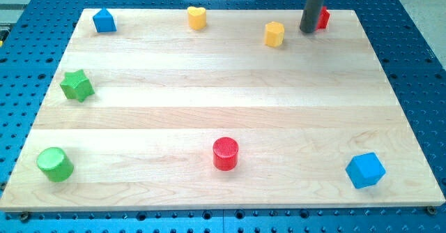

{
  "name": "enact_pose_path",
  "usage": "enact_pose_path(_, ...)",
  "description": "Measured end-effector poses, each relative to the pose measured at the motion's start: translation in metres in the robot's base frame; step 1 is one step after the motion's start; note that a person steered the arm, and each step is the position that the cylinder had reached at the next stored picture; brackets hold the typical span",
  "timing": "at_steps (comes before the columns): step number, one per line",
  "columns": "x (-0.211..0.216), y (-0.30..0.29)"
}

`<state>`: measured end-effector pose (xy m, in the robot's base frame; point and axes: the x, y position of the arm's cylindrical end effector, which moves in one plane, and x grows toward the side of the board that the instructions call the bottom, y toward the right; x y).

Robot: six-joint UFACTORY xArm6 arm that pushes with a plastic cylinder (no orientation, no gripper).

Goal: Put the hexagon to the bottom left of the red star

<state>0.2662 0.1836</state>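
Note:
The yellow hexagon sits near the view's top, right of centre. The red star is at the view's top right, mostly hidden behind my rod, so only its right part shows. My tip rests on the board just left of the red star and a short way to the right of the hexagon, touching neither that I can tell.
A yellow heart and a blue triangular block lie along the top edge. A green star and a green cylinder are at the left. A red cylinder is at bottom centre, a blue cube at bottom right.

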Motion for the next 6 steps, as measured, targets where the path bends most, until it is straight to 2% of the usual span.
enact_pose_path(1, 0.056, -0.063)
enact_pose_path(2, 0.041, -0.126)
enact_pose_path(5, 0.024, -0.054)
enact_pose_path(6, 0.025, -0.078)
